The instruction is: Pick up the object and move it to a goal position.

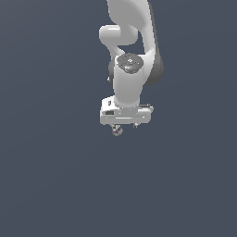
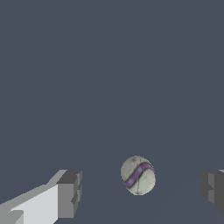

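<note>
The object is a small ball, mottled grey-white with a purple band. In the wrist view it lies between my two fingers, touched by neither; one fingertip and the other stand wide apart on either side. My gripper is open. In the exterior view the object shows just under the white gripper, partly hidden by the hand, toward the exterior view's left side of the hand.
A plain dark grey-blue surface fills both views. The white arm rises straight up behind the hand in the exterior view.
</note>
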Motion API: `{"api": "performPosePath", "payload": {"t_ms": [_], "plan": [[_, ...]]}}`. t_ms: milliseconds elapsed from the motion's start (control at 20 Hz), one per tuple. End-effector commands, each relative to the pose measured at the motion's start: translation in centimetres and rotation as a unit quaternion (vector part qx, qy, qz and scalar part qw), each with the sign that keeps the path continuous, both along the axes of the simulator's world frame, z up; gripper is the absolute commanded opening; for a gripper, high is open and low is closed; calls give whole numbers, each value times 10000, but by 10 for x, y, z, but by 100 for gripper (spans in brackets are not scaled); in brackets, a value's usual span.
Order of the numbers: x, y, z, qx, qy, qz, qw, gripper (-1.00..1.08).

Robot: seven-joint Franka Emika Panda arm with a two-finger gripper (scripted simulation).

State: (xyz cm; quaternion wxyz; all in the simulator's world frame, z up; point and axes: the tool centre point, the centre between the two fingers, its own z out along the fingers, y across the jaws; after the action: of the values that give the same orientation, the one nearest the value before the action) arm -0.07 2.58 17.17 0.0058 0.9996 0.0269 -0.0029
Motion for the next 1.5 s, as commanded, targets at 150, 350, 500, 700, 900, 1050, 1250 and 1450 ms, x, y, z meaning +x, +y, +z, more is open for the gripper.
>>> {"api": "performPosePath", "payload": {"t_ms": [150,350,500,700,900,1050,1250,1450], "plan": [[1,-2,1,20,-11,-57,10000,100],[3,-9,6,96,-51,-267,9996,100],[4,-12,8,122,-65,-339,9993,100],[4,-12,7,115,-61,-315,9994,100],[2,-13,4,112,-61,-225,9997,100],[0,-14,0,106,-59,-88,9999,100],[-5,-16,-7,95,-55,180,9998,100],[-12,-19,-18,81,-49,551,9984,100]]}}
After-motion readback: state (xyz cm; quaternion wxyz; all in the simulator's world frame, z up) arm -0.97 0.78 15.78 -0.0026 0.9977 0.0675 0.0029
